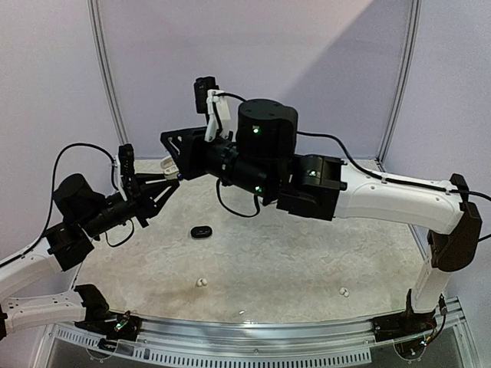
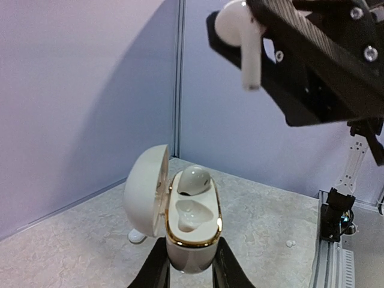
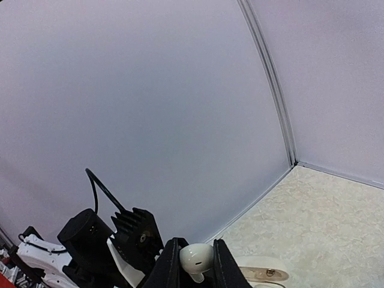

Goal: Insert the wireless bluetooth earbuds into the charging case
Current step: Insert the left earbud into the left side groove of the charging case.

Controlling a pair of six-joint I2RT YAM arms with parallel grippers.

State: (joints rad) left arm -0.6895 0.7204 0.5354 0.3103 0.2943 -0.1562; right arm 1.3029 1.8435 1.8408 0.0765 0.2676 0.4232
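With left gripper (image 2: pixel 189 271) clamped on open glossy white gold-rimmed clamshell case (image 2: pixel 147 192); right gripper (image 3: pixel 193 273) pinching white stemmed earbud (image 2: pixel 237 27); you centre it over the 1 empty socket (image 2: pixel 193 216), lower slowly.

Nothing readable in any of these views, honestly. The white charging case (image 2: pixel 191 257) is plain, with only a gold rim and no logo or lettering I can make out. The white earbud (image 3: pixel 197 258) is bare too. Any print on the black arm (image 1: pixel 265 130) housings is too small to read.
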